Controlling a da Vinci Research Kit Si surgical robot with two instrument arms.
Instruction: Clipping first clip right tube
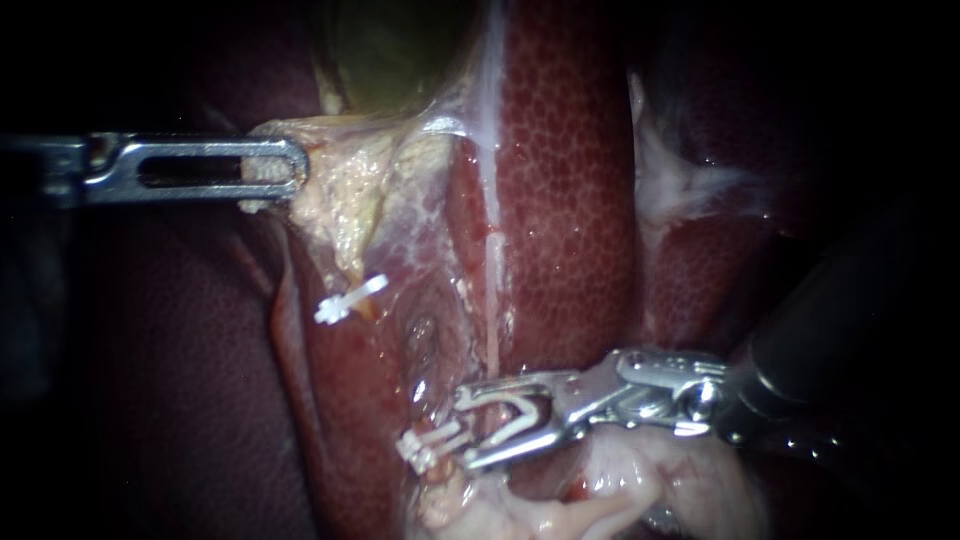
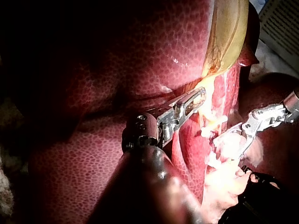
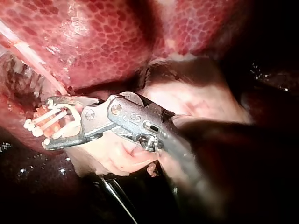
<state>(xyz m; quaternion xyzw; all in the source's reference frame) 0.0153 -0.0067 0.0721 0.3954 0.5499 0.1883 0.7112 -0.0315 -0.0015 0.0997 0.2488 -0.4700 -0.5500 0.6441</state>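
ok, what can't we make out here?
- Tube at the lower clip: endoscope view, hidden by clip and pale tissue.
- Right instrument: whether it grips that clip, unclear in all views.
- Left instrument: shaft dark, cut by endoscope view's left edge.
- Gallbladder: cut by endoscope view's top edge.

Dim bench surroundings, lit in the middle only
A pale grey slatted panel (image 2: pixel 281 18) shows beyond the bright patch.
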